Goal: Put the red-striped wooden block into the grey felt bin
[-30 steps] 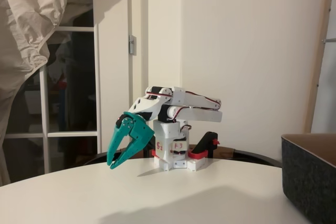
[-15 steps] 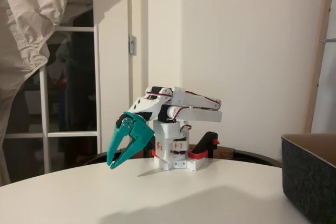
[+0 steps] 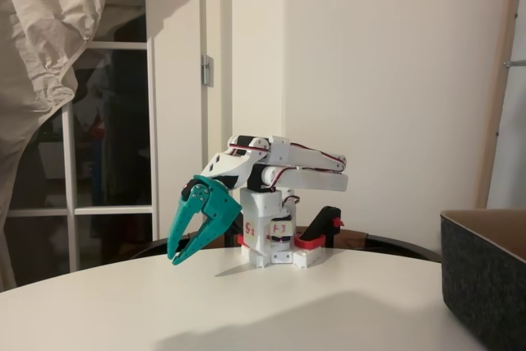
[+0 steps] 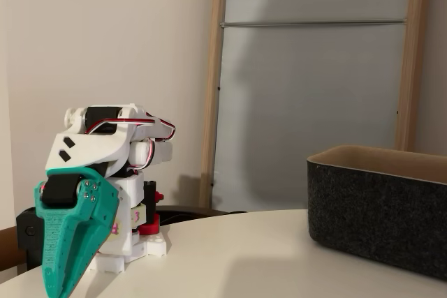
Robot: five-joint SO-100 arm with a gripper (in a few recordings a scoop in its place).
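- Fixed views: we see our gripper [image 3: 176, 257] folded low at left, jaws shut, holding nothing.
- Grey felt bin [image 3: 485, 273] sits right.
- We cannot locate the red-striped wooden block; we judge everything remains.

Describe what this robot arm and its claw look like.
The arm's white plastic segments have black joint pieces, with red and white cables running along the top. Its teal claw has two tapering, pointed fingers and small screws at the hinge. The white base block bears red handwritten marks and sits between red and black clamps.
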